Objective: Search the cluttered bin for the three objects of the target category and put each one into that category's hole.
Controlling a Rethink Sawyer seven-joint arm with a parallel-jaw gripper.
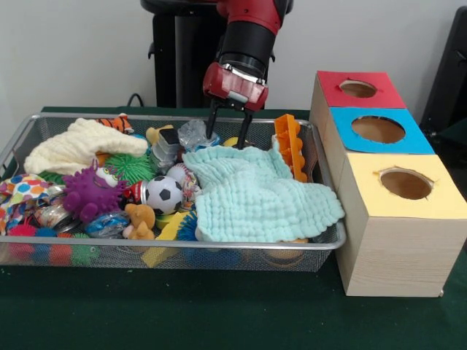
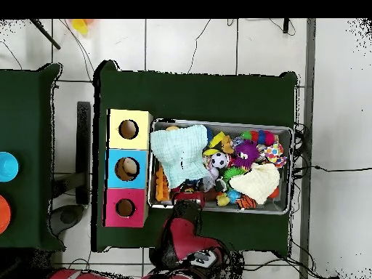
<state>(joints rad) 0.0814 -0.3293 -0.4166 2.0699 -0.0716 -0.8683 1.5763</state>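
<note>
**Gripper poised open over the far side of the toy-filled basket**

A dark green table [image 1: 219, 313] carries everything. On it the wire mesh basket [image 1: 168, 246], wide and shallow with a metal rim, holds a dense heap of toys and cloths. Just beside its right end in the front view stand three pale wooden boxes in a row: the yellow-topped box [image 1: 405, 186] nearest the camera, the blue-topped box [image 1: 379, 131] in the middle, and the red-topped box [image 1: 359, 89] farthest back. Each top has a round cut-out; the hole [image 1: 378, 129] in the blue top lies between the other two.

The red and black Sawyer arm [image 1: 248, 36] comes down from above at the basket's far rim. Its gripper [image 1: 228, 131] hangs with the two dark fingers spread apart and nothing between them, tips just above the far edge of the mint green cloth [image 1: 255, 193].

That cloth is the largest item in the basket, draped over its right half. A cream knitted cloth [image 1: 80, 146] lies at the far left. An orange plastic toy [image 1: 290, 146] stands against the right wall. Toward the middle sit a purple spiky creature [image 1: 91, 193], a green spiky ball [image 1: 131, 166], a small soccer ball [image 1: 163, 194] and a little brown teddy bear [image 1: 139, 220]. A polka-dot fabric piece [image 1: 22, 191] rests at the left end.
</note>
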